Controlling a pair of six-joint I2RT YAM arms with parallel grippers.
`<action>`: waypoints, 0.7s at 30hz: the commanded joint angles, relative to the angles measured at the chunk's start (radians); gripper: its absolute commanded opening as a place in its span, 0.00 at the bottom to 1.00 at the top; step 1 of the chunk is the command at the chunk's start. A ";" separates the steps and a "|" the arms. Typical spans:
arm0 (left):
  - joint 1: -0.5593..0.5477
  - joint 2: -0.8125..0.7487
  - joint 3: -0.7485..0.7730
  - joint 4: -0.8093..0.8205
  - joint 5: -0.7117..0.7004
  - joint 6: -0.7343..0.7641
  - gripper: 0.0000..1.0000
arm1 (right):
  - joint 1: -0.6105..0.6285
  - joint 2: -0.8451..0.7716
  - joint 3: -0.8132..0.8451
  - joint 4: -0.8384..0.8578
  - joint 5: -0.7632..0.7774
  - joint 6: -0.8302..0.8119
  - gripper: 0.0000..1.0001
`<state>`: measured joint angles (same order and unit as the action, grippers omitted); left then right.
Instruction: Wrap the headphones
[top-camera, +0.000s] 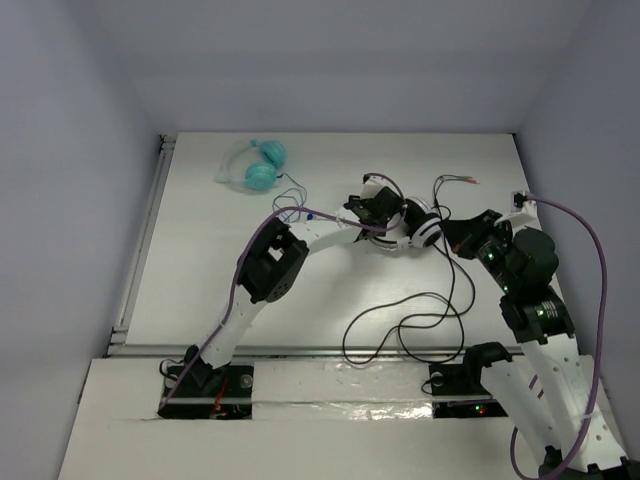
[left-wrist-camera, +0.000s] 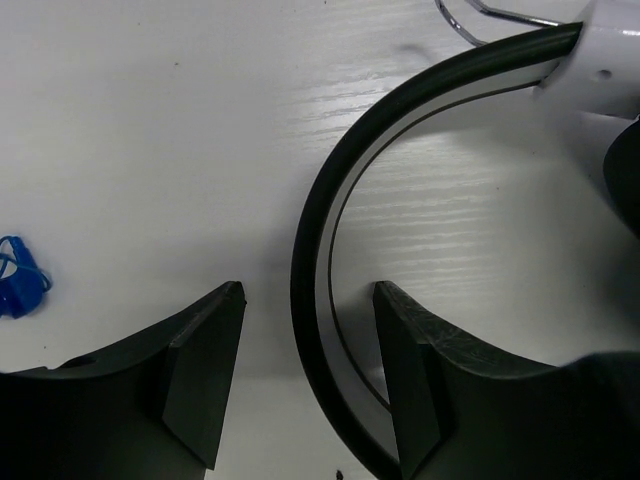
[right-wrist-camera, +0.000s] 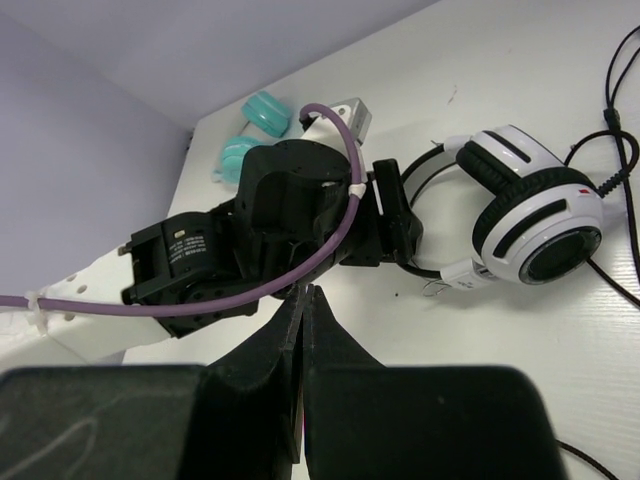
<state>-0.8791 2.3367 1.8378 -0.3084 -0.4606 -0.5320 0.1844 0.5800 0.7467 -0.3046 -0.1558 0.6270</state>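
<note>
Left claw (left-wrist-camera: 308, 335): nearest the left wrist lens, jaws about half open and straddling the headband (left-wrist-camera: 312, 215); the band runs through the gap, close against the right finger, not yet pinched.
Right claw (right-wrist-camera: 303, 300): fingers pressed flat together, nothing visible between them; a thin wire caught there can't be ruled out, as the view is tight.
Headphones (top-camera: 418, 225): lying on the tabletop (top-camera: 230, 290) mid-far, between the two claws, white earcups with black pads toward the right arm, headband arcing toward the left arm.
Cable (top-camera: 410, 325): thin, black, trailing off the earcups in loose loops across the near middle of the tabletop; red-tipped plug (top-camera: 468, 181) lies beyond the headphones, apart from both claws.
Distractors: teal headphones (top-camera: 258, 165) far left, well apart; small blue earbud wire (left-wrist-camera: 18, 280) just left of the left claw.
Step (judged): left claw about to clamp the headband as an anchor, wrapping not begun, the cable fully unspooled.
Handling (judged): light overall; headband stiff and springy, smooth plastic, may slip or pivot under a narrow pinch; earcups bulky, poor grip; cable limp, snags and kinks easily.
Hold point (judged): mid-headband for the left claw; cable near the earcup exit for the right, then wind around the band.
Risk (judged): headphones sliding when the cable is tugged.
</note>
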 joint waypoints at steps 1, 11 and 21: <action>-0.006 0.032 0.044 -0.034 -0.016 -0.002 0.52 | -0.003 0.004 -0.004 0.079 -0.034 0.010 0.00; -0.006 0.066 0.055 -0.020 -0.007 -0.026 0.22 | -0.003 0.001 0.000 0.091 -0.036 0.014 0.00; 0.106 -0.342 -0.114 -0.003 0.060 0.134 0.00 | -0.003 0.029 -0.010 0.127 -0.079 0.014 0.00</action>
<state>-0.8391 2.2299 1.7382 -0.2714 -0.4309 -0.5037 0.1844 0.5972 0.7372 -0.2611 -0.1917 0.6373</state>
